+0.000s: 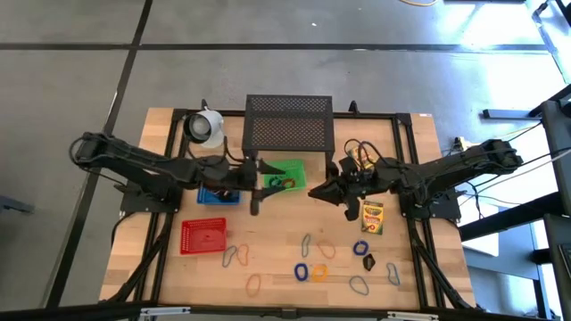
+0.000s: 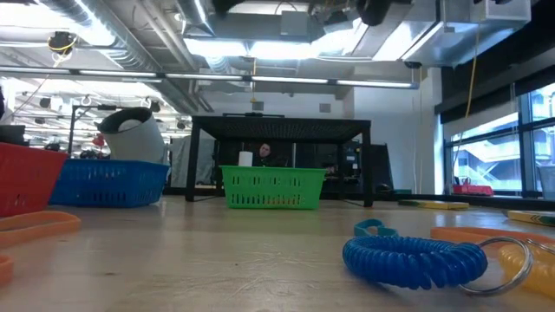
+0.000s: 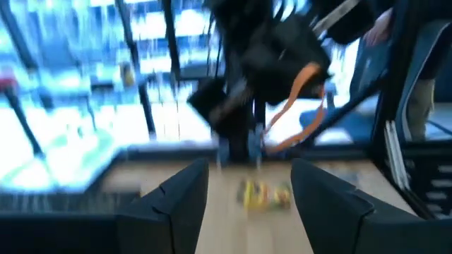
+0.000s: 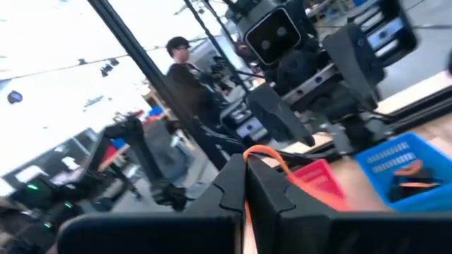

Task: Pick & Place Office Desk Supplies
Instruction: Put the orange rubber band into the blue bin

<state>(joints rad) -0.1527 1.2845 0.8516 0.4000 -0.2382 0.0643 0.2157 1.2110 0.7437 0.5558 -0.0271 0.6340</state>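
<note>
Over the middle of the worktop (image 1: 178, 281) the right gripper (image 1: 314, 192) is pinched tight on an orange rubber band (image 4: 263, 152), at three o'clock from the green basket (image 1: 284, 176). The left gripper (image 1: 252, 171), fingers apart and empty, hangs at the basket's nine o'clock. More loops (image 1: 308, 272) lie toward six o'clock, and a yellow crayon box (image 1: 372, 217) toward four o'clock.

Wooden table (image 1: 169, 267) carries red basket (image 1: 203, 235), blue basket (image 1: 217, 194), green basket (image 1: 287, 175), black mesh stand (image 1: 289, 123), white cup (image 1: 206, 127), crayon box (image 1: 372, 217), loose rubber-band loops (image 1: 312, 272) along front.
</note>
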